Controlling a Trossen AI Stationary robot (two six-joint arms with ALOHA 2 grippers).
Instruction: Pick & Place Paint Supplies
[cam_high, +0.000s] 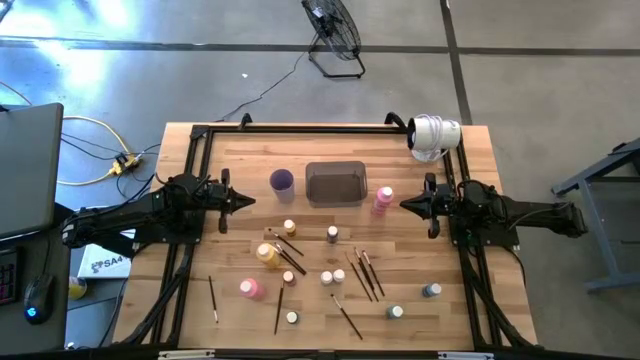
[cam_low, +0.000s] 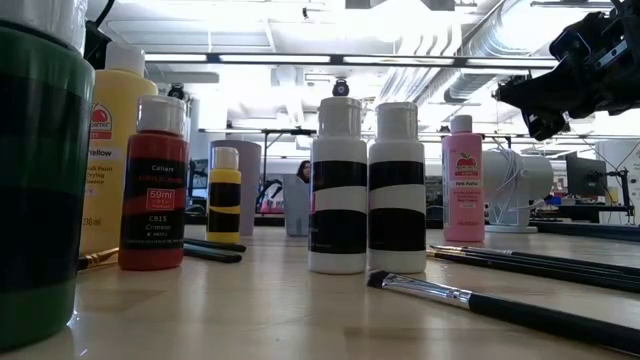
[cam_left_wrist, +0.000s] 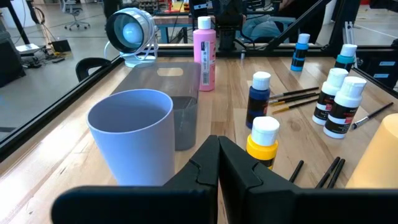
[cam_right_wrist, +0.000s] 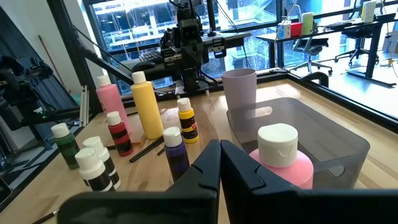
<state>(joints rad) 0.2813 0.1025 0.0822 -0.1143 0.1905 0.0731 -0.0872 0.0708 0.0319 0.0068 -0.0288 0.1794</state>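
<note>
The paint supplies lie across the near half of the table. A yellow-orange bottle (cam_high: 268, 254) and a pink bottle (cam_high: 250, 288) stand upright, with several tiny capped bottles (cam_high: 327, 276) and thin dark brushes (cam_high: 365, 272) around them. Another pink bottle (cam_high: 384, 198) stands upright beside the grey tray (cam_high: 336, 183), right in front of my right gripper (cam_high: 405, 203), which is shut (cam_right_wrist: 219, 158). My left gripper (cam_high: 245, 200) is shut (cam_left_wrist: 217, 155) and hovers level, just left of the purple cup (cam_high: 282, 181). Neither gripper touches anything.
A white round lamp (cam_high: 433, 135) sits at the far right corner. Black frame rails (cam_high: 300, 128) run along the table's far, left and right sides. Bare wood shows between the tray and the scattered bottles. A fan (cam_high: 335, 35) stands on the floor beyond the table.
</note>
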